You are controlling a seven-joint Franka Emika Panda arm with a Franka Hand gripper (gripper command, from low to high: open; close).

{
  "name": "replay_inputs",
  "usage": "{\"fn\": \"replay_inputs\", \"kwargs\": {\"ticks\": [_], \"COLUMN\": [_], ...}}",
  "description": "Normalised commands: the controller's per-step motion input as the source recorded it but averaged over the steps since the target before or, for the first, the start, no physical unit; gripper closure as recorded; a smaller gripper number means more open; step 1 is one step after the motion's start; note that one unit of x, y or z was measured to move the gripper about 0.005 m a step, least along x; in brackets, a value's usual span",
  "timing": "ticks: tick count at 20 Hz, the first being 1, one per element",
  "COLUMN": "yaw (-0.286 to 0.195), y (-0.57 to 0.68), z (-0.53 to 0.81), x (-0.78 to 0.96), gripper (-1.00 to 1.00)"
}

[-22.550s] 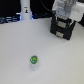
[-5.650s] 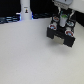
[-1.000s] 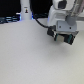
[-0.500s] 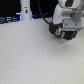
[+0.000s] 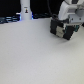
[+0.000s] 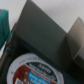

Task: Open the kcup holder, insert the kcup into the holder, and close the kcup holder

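Insertion step in hand, by the look of it. Gripper (image 5: pixel 68 26) hung low over the kcup holder (image 5: pixel 62 31) at the bench's (image 5: pixel 35 55) far edge, finger state unclear. Kcup (image 6: pixel 35 71) lay inside the holder's dark compartment in wrist view. Next move, probably: back clear, then push holder closed.

Pale tabletop (image 5: pixel 30 55), dark backdrop (image 5: pixel 10 7) behind.

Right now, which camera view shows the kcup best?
The wrist view. There the kcup fills the lower part of the picture, and its round lid with red and blue print faces the camera, between dark surfaces. In the exterior view I cannot find the kcup at all; only the black holder's front shows there, below and left of the arm.
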Motion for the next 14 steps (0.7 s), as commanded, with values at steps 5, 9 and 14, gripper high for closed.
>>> {"fn": "replay_inputs", "kwargs": {"ticks": [5,9,14], "yaw": [0.048,0.041,0.037], "y": [0.59,0.61,0.61], "z": [0.00,0.00,0.00], "x": [-0.57,-0.55,-0.55], "gripper": [-1.00,-1.00,-1.00]}}
